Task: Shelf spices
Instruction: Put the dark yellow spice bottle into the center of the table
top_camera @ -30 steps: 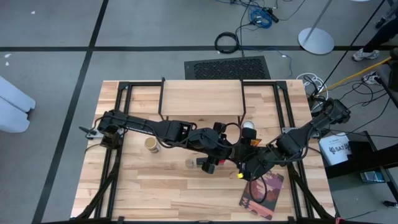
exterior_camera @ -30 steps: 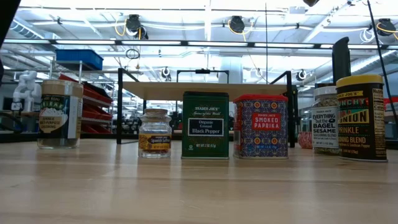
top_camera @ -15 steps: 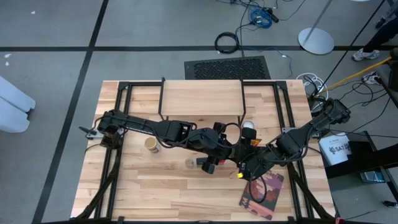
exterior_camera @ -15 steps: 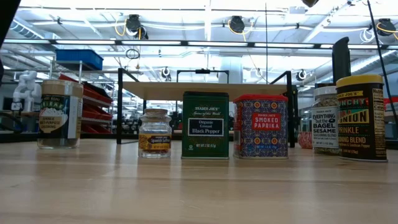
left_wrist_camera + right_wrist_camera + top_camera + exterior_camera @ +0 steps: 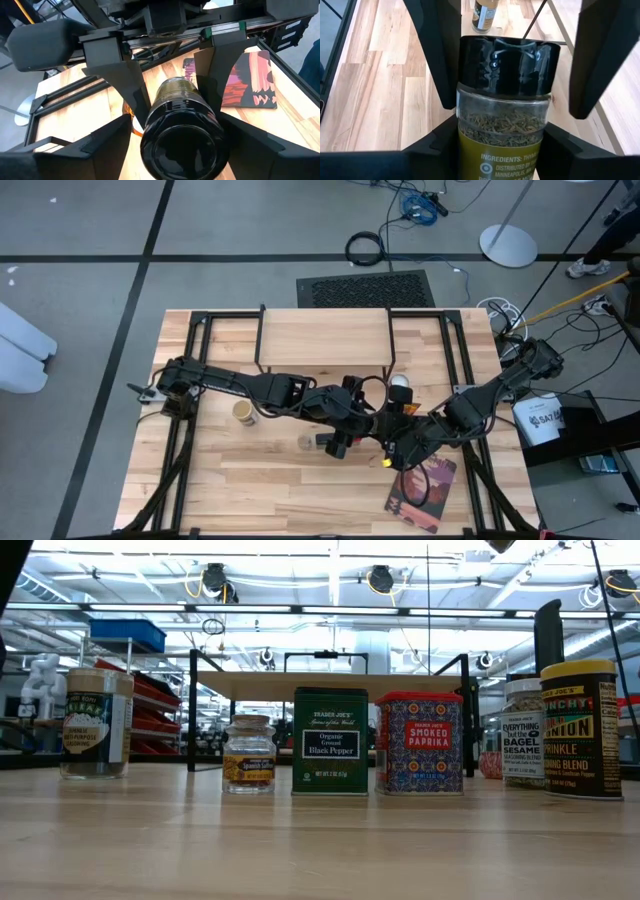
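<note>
Right now, mid-frame, the right gripper (image 5: 507,150) clamps the black-capped jar (image 5: 506,107); the left gripper (image 5: 172,80) straddles it, open. Glass looks slick and rigid; grip the body.

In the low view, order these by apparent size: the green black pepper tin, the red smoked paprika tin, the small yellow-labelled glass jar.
1. Green black pepper tin
2. Red smoked paprika tin, nearly alike
3. Small yellow-labelled glass jar

Table: big pale wood-plank table (image 5: 200,480) on black frame.
Book: flat reddish-purple picture-covered book (image 5: 422,492), near right corner.
Floor: black grated mat (image 5: 366,288) beyond far edge.
</note>
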